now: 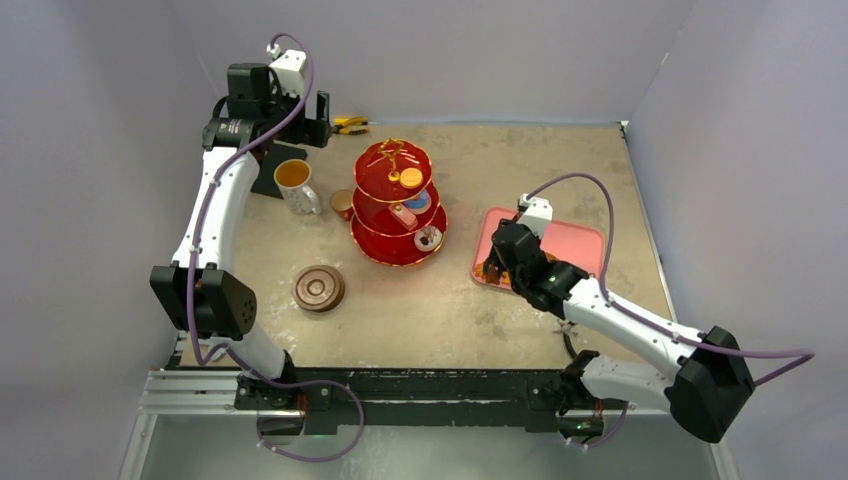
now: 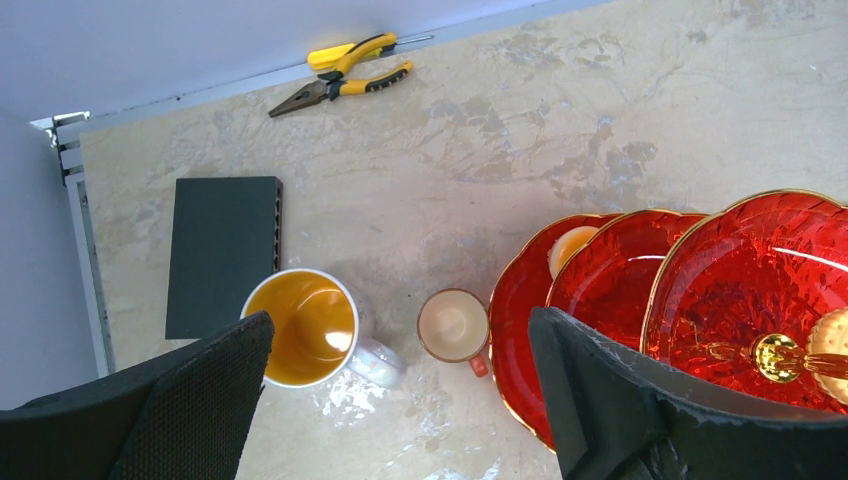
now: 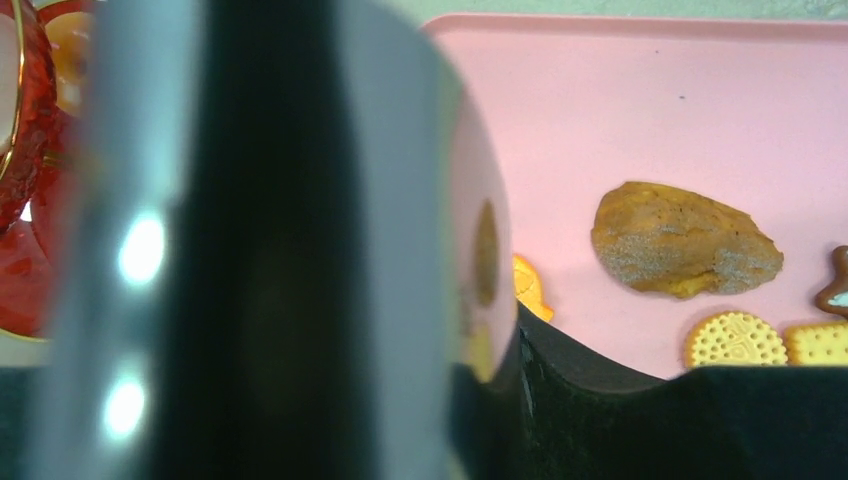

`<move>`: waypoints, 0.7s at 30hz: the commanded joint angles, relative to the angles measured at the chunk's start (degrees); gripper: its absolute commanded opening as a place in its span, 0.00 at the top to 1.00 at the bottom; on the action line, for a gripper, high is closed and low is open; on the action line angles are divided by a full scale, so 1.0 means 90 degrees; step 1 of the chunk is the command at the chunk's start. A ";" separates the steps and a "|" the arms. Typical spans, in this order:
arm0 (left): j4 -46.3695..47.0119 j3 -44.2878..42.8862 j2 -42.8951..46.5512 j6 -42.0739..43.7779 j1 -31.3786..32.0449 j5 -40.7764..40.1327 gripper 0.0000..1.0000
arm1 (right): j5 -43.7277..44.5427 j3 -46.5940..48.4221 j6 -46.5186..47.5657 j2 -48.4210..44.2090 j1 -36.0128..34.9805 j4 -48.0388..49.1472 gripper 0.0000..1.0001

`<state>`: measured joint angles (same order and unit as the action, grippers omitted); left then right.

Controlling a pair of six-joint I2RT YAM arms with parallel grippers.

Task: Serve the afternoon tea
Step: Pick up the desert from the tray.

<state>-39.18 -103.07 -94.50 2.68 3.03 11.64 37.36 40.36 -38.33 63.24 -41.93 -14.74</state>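
Pale grey walls close in a beige marbled table. At its middle stands the red three-tier stand with a few pastries on its tiers. Left of it sit the white mug of amber tea and the small copper cup, with the brown saucers nearer the front. The left gripper hangs spread wide above the mug and cup, grasping nothing. The right gripper is over the left end of the pink tray, clamped on shiny silver tongs. A brown pastry and round biscuit lie on the tray.
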 commanded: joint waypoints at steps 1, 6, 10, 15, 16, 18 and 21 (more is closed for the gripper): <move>0.0020 -0.0152 0.0158 0.0094 -0.0043 -0.0044 0.01 | -0.0069 -0.0007 -0.0003 -0.0082 0.0026 0.0342 0.51; 0.0026 -0.0174 0.0158 0.0083 -0.0043 -0.0042 0.01 | -0.0060 -0.0069 0.0015 -0.0061 0.0021 0.0354 0.47; 0.0027 -0.0161 0.0172 0.0102 -0.0039 -0.0098 0.01 | -0.0060 -0.0114 0.0054 0.0039 0.0022 0.0407 0.45; 0.0036 -0.0163 0.0178 0.0122 -0.0043 -0.0129 0.01 | -0.0049 -0.0228 0.0098 0.0133 0.0022 0.0549 0.44; 0.0033 -0.0160 0.0173 0.0122 -0.0043 -0.0136 0.01 | -0.0041 -0.0240 0.0107 0.0153 0.0021 0.0583 0.44; 0.0037 -0.0156 0.0178 0.0122 -0.0043 -0.0140 0.01 | -0.0035 -0.0261 0.0134 0.0205 0.0022 0.0613 0.44; 0.0034 -0.0150 0.0168 0.0132 -0.0043 -0.0150 0.01 | 0.0005 -0.0301 0.0166 0.0284 0.0026 0.0602 0.44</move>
<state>-39.18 -103.07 -94.50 2.76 3.03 11.00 36.45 37.98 -37.82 65.28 -41.93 -11.68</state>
